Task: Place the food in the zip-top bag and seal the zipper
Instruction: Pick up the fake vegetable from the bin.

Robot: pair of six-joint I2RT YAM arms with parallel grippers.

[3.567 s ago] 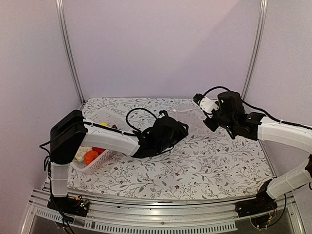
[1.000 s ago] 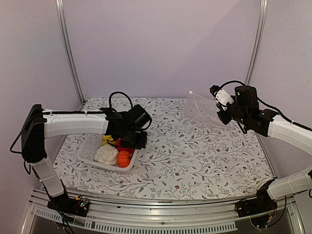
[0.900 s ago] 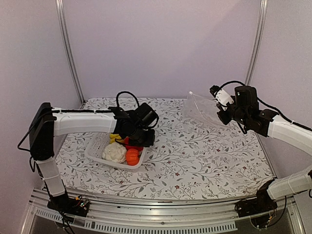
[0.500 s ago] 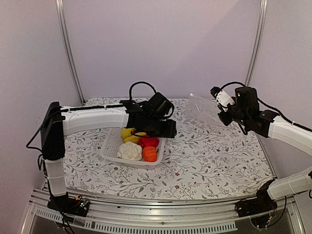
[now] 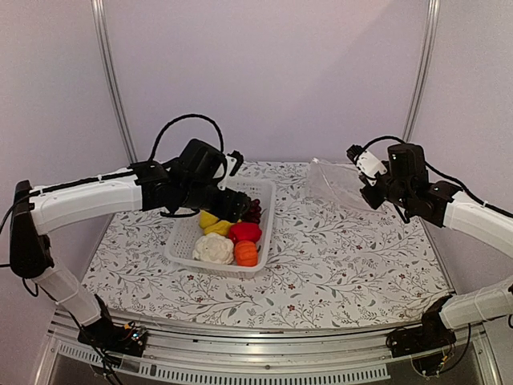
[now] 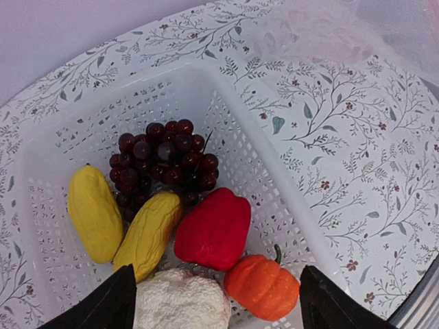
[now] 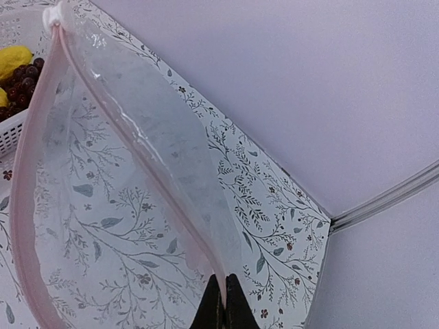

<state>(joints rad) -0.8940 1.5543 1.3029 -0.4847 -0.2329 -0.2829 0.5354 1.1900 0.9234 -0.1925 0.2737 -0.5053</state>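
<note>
My left hand (image 6: 216, 295) hangs spread wide and empty over the basket (image 5: 268, 216), placed to pick from the food (image 6: 212, 229) lying inside. At the basket's two o'clock, my right hand (image 7: 223, 301) pinches the bag (image 7: 123, 171) by its edge, apparently so its mouth gapes toward the food.

- white basket (image 5: 183, 238) dragged from lower left of frame to centre-left of the table (image 5: 353, 265); food (image 5: 244, 233) rode along inside it.
- left pincer (image 6: 221, 306) was clamped on the basket rim; now it has let go, jaws spread wide, hanging above the food.
- right pincer (image 5: 370, 183) with zip-top bag (image 5: 333, 183) shifted slightly up and right since the first picture.
</note>
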